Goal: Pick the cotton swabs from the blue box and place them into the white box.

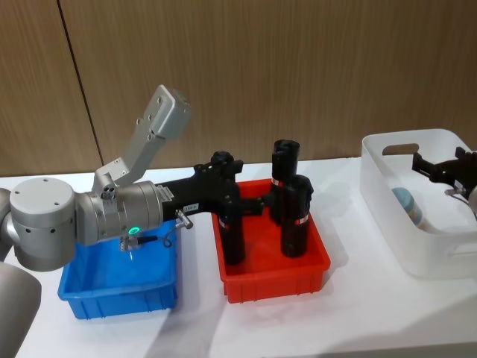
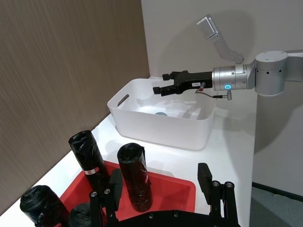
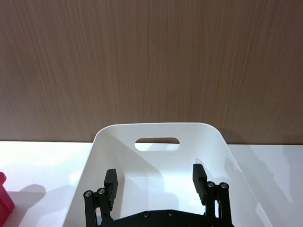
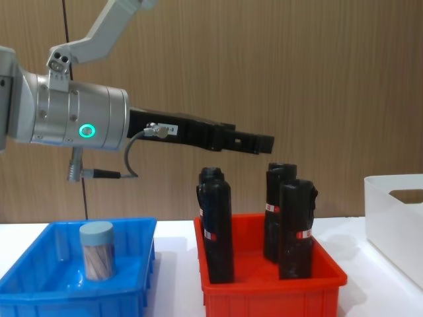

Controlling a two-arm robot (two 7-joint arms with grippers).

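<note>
The right pincer (image 3: 155, 175) hovers spread and empty over the white box (image 3: 156, 125). Next, I think, the left pincer (image 4: 261, 142), also spread, should reach the cotton swabs (image 4: 97, 249) in the blue box (image 4: 66, 300).

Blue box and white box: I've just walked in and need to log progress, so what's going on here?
One jar of cotton swabs is in the white box, and the right gripper hangs open and empty over it. A second jar stands in the blue box. The left gripper, open, reaches out above the rolls of black plastic bags in the red bin, holding nothing.
</note>
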